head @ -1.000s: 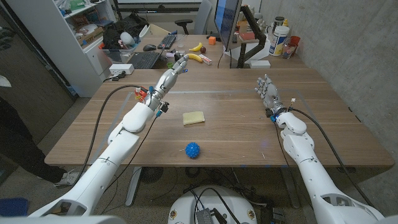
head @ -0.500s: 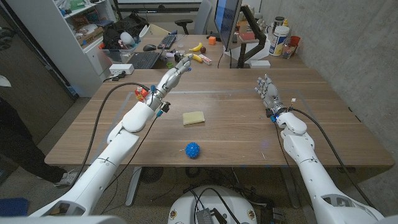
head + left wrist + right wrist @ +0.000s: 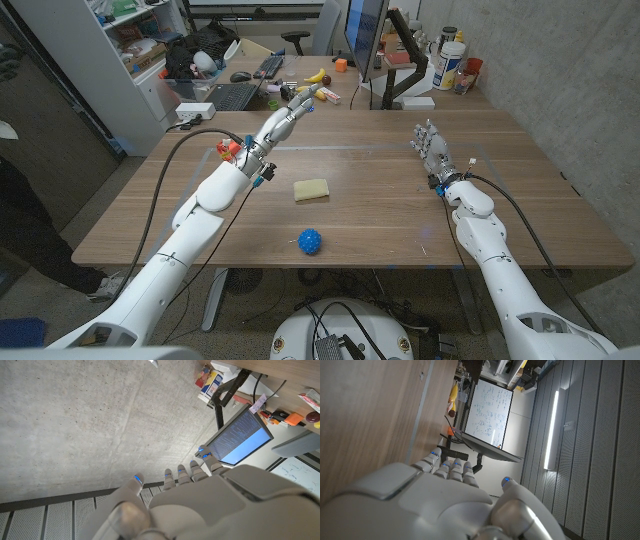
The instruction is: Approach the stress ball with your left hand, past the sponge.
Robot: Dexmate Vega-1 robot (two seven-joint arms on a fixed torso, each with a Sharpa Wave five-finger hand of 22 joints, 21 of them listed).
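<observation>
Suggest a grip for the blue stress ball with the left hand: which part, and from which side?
Probably take the stress ball around its middle, coming from above, fingers wrapping opposite sides. It is a small round ball lying alone on the table near the front edge, so no side gives an edge to hook. The left hand, raised and empty at the far side, should pass beside the sponge.

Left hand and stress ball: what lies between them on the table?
In the head view, the sponge lies between the left hand and the stress ball.
</observation>
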